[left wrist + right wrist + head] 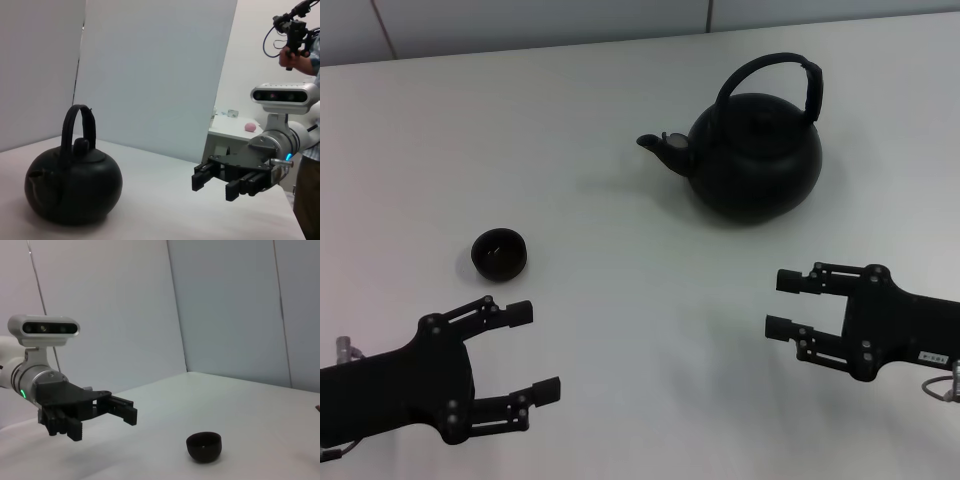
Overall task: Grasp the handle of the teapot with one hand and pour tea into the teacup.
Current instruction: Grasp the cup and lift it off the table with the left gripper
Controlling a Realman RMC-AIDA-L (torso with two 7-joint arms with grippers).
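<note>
White table [620, 330] carries the teapot [755, 165] at its far side, handle [770, 70] arched upright over the lid and spout aimed toward the teacup [500, 253], which sits well apart from the pot, nearer the robot. Nearer than the teapot, the right gripper [785, 303] hovers with jaws spread and empty. Just beside the teacup, the left gripper [532, 352] hovers, jaws likewise spread and empty.

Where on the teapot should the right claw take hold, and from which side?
Grip the handle at its thicker sleeve, on the side opposite the spout. The hoop stands upright over the teapot, clear of the lid, so open fingers can straddle it. The right claw, open and nearer that side, should approach from the robot's side, above the pot's body.
</note>
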